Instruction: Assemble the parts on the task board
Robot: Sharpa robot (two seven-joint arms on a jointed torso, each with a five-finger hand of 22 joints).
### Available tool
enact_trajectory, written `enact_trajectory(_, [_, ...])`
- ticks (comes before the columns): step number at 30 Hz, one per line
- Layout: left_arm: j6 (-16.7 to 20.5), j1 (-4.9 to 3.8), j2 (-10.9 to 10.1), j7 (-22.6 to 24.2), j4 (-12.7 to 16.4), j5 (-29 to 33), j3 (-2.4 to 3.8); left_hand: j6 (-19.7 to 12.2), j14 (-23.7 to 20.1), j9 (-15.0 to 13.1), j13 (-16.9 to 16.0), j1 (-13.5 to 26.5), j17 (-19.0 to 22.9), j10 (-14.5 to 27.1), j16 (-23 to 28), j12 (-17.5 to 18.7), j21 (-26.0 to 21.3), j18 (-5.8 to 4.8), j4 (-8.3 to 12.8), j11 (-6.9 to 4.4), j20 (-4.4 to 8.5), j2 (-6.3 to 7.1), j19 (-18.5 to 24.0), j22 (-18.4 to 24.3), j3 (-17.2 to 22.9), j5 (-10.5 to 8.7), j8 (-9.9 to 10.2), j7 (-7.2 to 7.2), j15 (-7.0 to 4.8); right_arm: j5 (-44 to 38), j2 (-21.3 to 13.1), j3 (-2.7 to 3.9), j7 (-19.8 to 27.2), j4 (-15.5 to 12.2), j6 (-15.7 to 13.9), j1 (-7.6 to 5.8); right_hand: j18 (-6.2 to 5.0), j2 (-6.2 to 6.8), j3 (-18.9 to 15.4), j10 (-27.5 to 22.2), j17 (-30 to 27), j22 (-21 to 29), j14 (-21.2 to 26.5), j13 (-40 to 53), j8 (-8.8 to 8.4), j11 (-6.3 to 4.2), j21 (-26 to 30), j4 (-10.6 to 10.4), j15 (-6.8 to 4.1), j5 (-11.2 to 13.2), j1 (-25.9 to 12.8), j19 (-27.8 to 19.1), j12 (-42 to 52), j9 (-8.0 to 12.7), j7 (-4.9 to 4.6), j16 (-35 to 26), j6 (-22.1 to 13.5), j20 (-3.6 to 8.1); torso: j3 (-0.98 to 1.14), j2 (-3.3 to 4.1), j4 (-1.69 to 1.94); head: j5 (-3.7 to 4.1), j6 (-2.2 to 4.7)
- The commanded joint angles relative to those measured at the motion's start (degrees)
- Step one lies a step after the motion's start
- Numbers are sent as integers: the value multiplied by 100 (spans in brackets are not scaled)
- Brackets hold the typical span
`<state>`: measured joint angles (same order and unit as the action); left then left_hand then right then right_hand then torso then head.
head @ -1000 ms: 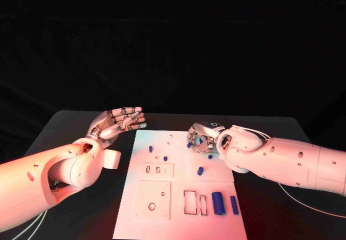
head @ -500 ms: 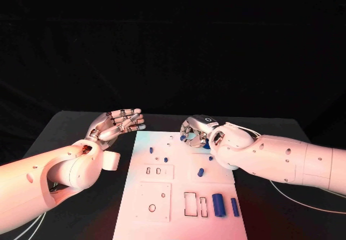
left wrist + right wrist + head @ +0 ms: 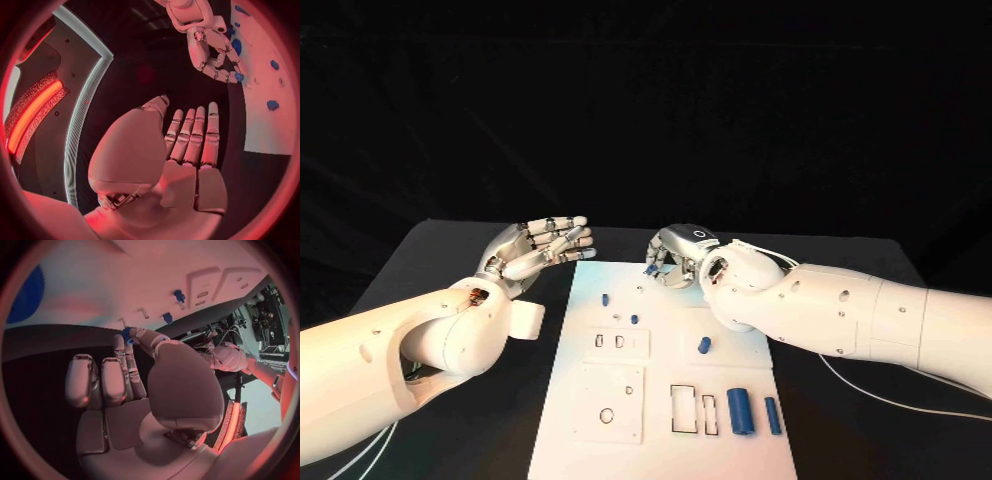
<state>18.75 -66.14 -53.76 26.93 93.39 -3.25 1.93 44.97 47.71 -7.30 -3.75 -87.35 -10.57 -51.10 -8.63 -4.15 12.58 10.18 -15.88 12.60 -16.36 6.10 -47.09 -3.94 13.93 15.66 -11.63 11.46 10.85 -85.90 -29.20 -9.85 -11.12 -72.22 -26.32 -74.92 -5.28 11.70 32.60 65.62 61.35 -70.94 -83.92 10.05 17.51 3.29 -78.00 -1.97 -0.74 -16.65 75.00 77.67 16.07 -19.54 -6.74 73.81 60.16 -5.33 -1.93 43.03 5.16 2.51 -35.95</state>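
The white task board lies in the middle of the table. My right hand hovers over its far edge and pinches a small blue part between thumb and a finger. The right wrist view shows the same part at the fingertips, above the board. My left hand is held up off the board's far left corner, fingers apart and nothing in it. The left wrist view shows this hand flat, with the right hand beyond it. Two small blue pegs stand on the board's left half.
A short blue piece lies mid-board. Two longer blue cylinders lie beside rectangular slots near the front. A raised plate with a round hole sits front left. Black table surrounds the board.
My right hand has moved left and toward the board's far edge, carrying the small blue part. The left hand has stayed where it was.
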Motion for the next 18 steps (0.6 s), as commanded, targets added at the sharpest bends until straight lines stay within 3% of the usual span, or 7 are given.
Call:
enact_trajectory(1, [-113,-17,25,27,12,20,6,-31,-27,3,1,4,0,32,18,30,-21,5,-4,5,-1,65,26,8,27,-24,1,352,-2,-36,84,3,22,101,55,0,104,-55,40,-14,5,-11,-124,10,14,12,-36,15,-25,-39,29,48,32,-5,-25,19,-19,9,-2,-1,8,-3,7])
enact_trajectory(9, [-124,-32,56,25,12,20,6,-31,-27,3,1,4,0,32,18,30,-21,5,-4,5,-1,65,26,8,27,-24,1,352,-2,-28,291,3,50,371,96,8,104,-54,43,-16,13,-12,-125,11,13,13,-37,17,-24,-39,31,48,33,-8,-27,25,-23,9,-8,0,22,-7,14])
enact_trajectory(18, [-137,-43,68,16,9,20,6,-25,-26,2,0,-1,-2,25,20,26,-27,6,3,3,-2,70,30,7,40,-27,-5,349,-2,19,409,0,91,571,232,27,100,-48,48,-25,3,4,-123,11,12,18,-26,18,-22,-37,27,36,35,-15,-34,24,-37,9,-7,4,12,-35,4])
